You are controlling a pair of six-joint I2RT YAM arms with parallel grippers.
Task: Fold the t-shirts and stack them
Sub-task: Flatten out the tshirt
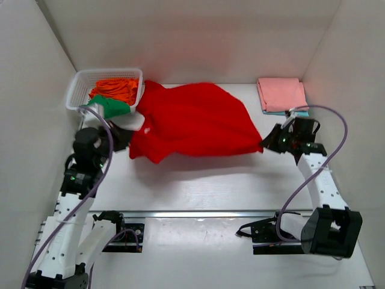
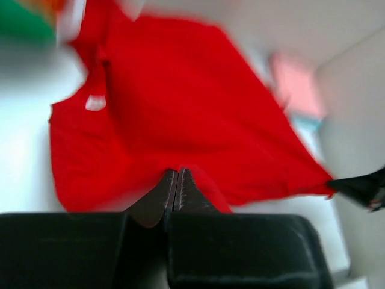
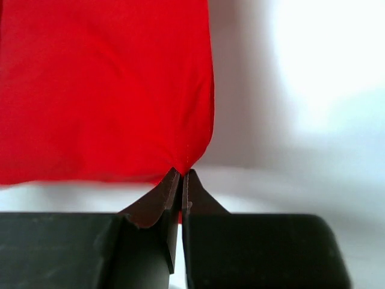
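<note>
1. A white table sits boxed in by plain white walls, the two arms bolted at its near edge.
2. The red t-shirt hangs spread between the two arms above the middle of the table, with its shadow on the surface below.
3. The left gripper has its fingers pressed together on the shirt's left edge (its own wrist camera shows red cloth bunched right at the tips).
4. The right gripper is pinched tight on the shirt's right corner, and the cloth pulls to a point there.
5. The shirt's far left part reaches up just beside the right wall of the white lattice basket in the far left corner.
6. An orange t-shirt lies crumpled inside that basket.
7. A green t-shirt spills over the basket's near rim, close to the left arm.
8. At the far right, a salmon pink t-shirt lies folded flat on top of a light blue t-shirt, of which only an edge shows. This pile sits well apart from the red shirt.
</note>
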